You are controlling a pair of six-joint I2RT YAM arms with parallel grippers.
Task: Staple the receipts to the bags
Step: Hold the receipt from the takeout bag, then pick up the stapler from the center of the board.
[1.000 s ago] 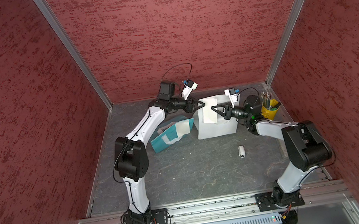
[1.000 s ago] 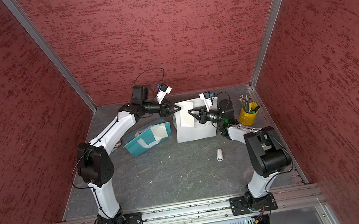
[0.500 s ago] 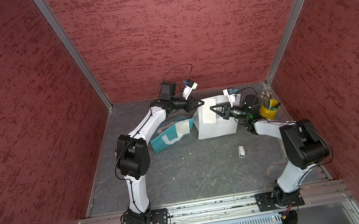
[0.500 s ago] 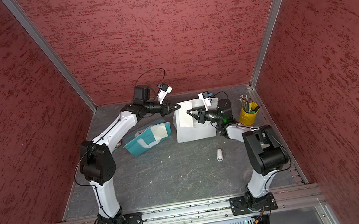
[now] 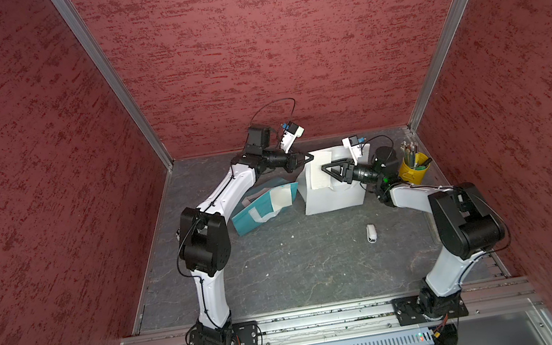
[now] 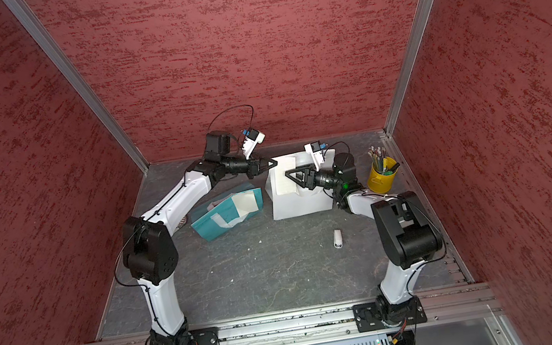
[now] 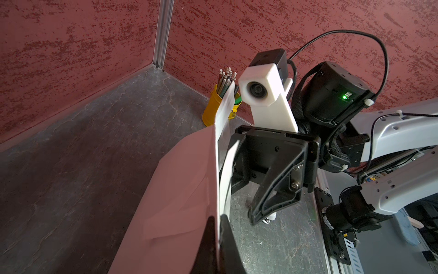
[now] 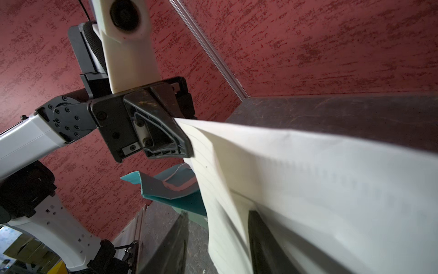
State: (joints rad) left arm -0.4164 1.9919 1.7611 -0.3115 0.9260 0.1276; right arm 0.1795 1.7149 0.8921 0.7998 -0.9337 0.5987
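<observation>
We had white shells on the left arm (image 5: 232,191) and right arm (image 5: 411,197), chunky black joints (image 5: 203,245), thin black cables (image 7: 380,45) zip-tied on. The right end effector (image 5: 327,169) was a black ribbed triangle with a white camera mount (image 7: 267,99).

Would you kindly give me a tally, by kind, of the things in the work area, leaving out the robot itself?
Bags: 2 (teal bag, white bag)
Receipts: 2 (receipt on the teal bag, receipt on the white bag)
Stapler: 1
Yellow cup: 1
Total: 6
</observation>
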